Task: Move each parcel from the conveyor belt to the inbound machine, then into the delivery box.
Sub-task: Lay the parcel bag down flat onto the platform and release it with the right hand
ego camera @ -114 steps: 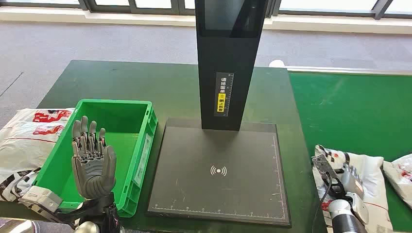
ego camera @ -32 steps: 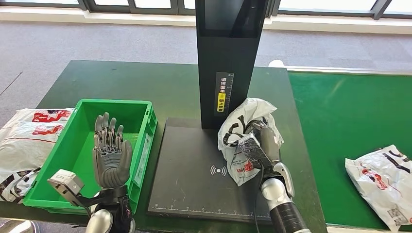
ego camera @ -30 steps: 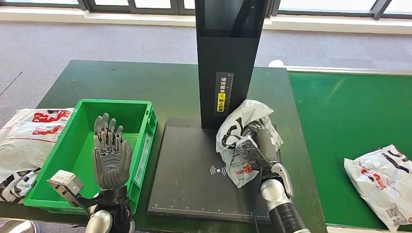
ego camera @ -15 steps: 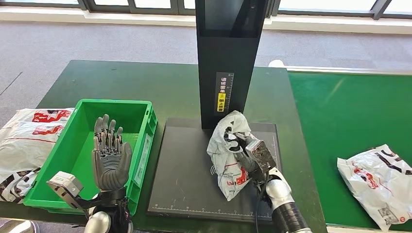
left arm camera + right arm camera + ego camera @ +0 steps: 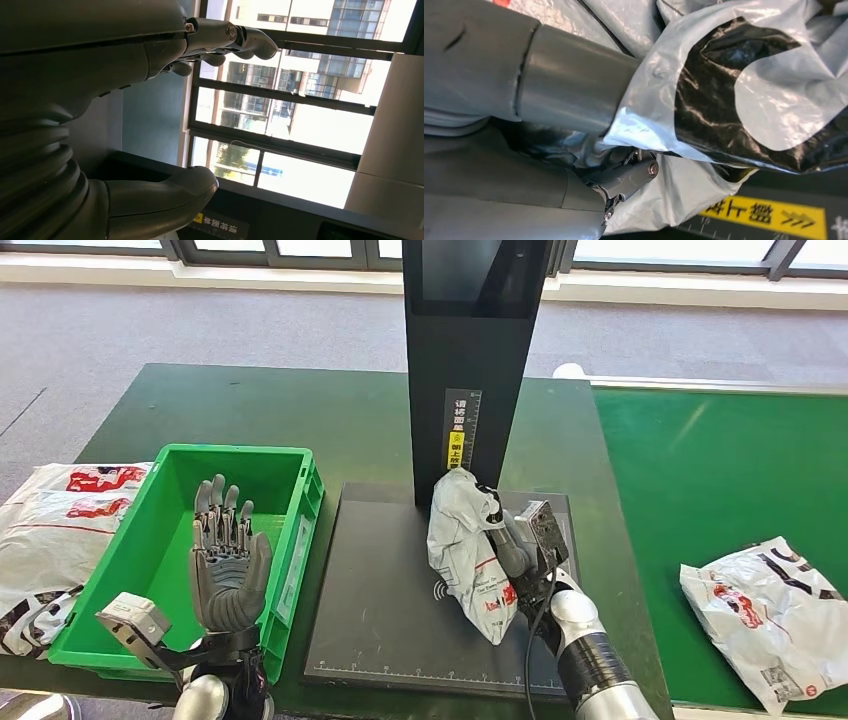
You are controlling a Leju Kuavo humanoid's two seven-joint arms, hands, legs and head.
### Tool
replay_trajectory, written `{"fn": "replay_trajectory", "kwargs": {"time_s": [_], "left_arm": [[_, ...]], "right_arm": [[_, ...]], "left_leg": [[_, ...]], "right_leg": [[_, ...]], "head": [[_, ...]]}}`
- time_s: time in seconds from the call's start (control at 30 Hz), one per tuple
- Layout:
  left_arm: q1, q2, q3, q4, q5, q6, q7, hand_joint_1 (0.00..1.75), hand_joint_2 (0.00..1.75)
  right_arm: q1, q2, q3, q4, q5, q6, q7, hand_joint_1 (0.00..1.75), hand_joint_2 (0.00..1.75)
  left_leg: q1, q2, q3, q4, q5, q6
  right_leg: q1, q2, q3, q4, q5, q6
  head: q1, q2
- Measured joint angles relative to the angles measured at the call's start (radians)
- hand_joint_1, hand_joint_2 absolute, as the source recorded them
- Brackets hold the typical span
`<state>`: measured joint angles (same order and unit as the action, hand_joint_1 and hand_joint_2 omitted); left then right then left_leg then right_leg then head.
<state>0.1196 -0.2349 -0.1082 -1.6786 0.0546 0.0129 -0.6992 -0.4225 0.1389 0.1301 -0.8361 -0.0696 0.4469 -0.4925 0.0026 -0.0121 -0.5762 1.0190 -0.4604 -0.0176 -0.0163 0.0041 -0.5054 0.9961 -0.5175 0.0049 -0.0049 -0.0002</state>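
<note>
Your right hand (image 5: pixel 515 550) grips the grey plastic parcel (image 5: pixel 468 550) and holds it upright over the right half of the inbound machine's black scan plate (image 5: pixel 390 600), just in front of the black column (image 5: pixel 470 360). Its lower tip hangs close to the plate, near the white wireless mark (image 5: pixel 450 591); whether it touches is hard to tell.

To do this step well, lower the parcel until it lies flat on the plate, close to that mark, and keep it clear of the column so the bag does not catch on it. The film is soft and slippery, so it will likely sag and fold; let the low end settle first, then ease the rest down rather than dropping it.

Your left hand (image 5: pixel 228 560) stands with fingers spread and holds nothing, above the near part of the green delivery box (image 5: pixel 290 530). Leave it there, ready to take the parcel.

Another parcel (image 5: pixel 770 610) waits on the green conveyor belt (image 5: pixel 720 470) at the right, and more bags (image 5: pixel 60 520) lie on the desk (image 5: pixel 250 410) left of the box.
</note>
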Motion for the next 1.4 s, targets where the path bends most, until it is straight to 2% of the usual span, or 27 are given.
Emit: {"fn": "replay_trajectory", "kwargs": {"time_s": [0.2, 0.6, 0.87, 0.97, 1.13, 1.17, 1.23, 1.3, 1.4], "left_arm": [[0.000, -0.001, 0.000, 0.000, 0.000, 0.003, 0.000, 0.00, 1.75], [0.001, -0.003, 0.001, -0.010, -0.006, 0.018, 0.000, 0.00, 1.75], [-0.003, -0.003, 0.001, -0.011, -0.009, 0.019, 0.000, 0.00, 1.75], [-0.007, -0.003, 0.001, -0.011, -0.009, 0.019, 0.000, 0.00, 1.75], [-0.022, -0.003, 0.002, -0.004, -0.007, 0.008, 0.000, 0.00, 1.75], [-0.024, -0.003, 0.002, -0.002, -0.007, 0.009, 0.000, 0.00, 1.75], [-0.026, -0.003, 0.002, -0.003, -0.008, 0.015, 0.000, 0.00, 1.75], [-0.025, -0.003, 0.003, -0.006, -0.010, 0.011, 0.000, 0.00, 1.75], [-0.026, -0.003, 0.004, -0.007, -0.011, 0.002, 0.000, 0.00, 1.75]], "right_arm": [[-0.017, 0.000, 0.000, 0.031, 0.002, -0.021, 0.006, 0.00, 0.00], [-0.032, -0.001, 0.000, 0.073, 0.019, -0.124, 0.020, 0.00, 0.00], [-0.031, -0.006, 0.000, 0.075, 0.046, -0.128, 0.020, 0.00, 0.00], [-0.025, -0.007, 0.000, 0.062, 0.043, -0.109, -0.006, 0.00, 0.00], [0.026, -0.011, 0.000, -0.053, 0.007, 0.023, -0.115, 0.00, 0.00], [0.038, -0.013, 0.000, -0.087, 0.053, -0.006, -0.105, 0.00, 0.00], [0.059, -0.015, 0.002, -0.142, 0.184, -0.143, -0.076, 0.00, 0.00], [0.081, -0.016, 0.008, -0.187, 0.230, -0.236, -0.085, 0.00, 0.00], [0.110, -0.016, 0.016, -0.254, 0.211, -0.220, -0.105, 0.00, 0.00]], "left_leg": [[0.000, 0.000, 0.000, 0.000, 0.000, 0.000], [0.000, 0.000, 0.000, 0.000, 0.000, 0.000], [0.000, 0.000, 0.000, 0.000, 0.000, 0.000], [0.000, 0.000, 0.000, 0.000, 0.000, 0.000], [0.000, 0.000, 0.000, 0.000, 0.000, 0.000], [0.000, 0.000, 0.000, 0.000, 0.000, 0.000], [0.000, 0.000, -0.001, 0.000, 0.000, 0.000], [0.000, -0.002, -0.001, 0.000, 0.000, 0.000], [0.000, 0.000, -0.001, 0.000, 0.000, 0.000]], "right_leg": [[0.000, 0.000, 0.000, 0.000, 0.000, 0.000], [0.000, 0.000, 0.000, 0.000, 0.000, 0.000], [0.000, 0.000, 0.000, 0.000, 0.000, 0.000], [0.000, 0.000, 0.000, 0.000, 0.000, 0.000], [0.000, 0.000, -0.001, 0.000, 0.000, 0.000], [0.000, 0.000, -0.001, 0.000, 0.000, 0.000], [0.000, 0.000, -0.001, 0.000, 0.000, 0.000], [0.000, -0.001, -0.001, 0.000, 0.000, 0.000], [0.000, 0.000, -0.002, 0.000, 0.000, 0.000]], "head": [[0.000, 0.000], [0.000, 0.000], [0.000, 0.000], [0.000, 0.000], [0.000, 0.000], [0.000, 0.000], [0.000, 0.000], [0.000, 0.000], [0.000, 0.000]]}}
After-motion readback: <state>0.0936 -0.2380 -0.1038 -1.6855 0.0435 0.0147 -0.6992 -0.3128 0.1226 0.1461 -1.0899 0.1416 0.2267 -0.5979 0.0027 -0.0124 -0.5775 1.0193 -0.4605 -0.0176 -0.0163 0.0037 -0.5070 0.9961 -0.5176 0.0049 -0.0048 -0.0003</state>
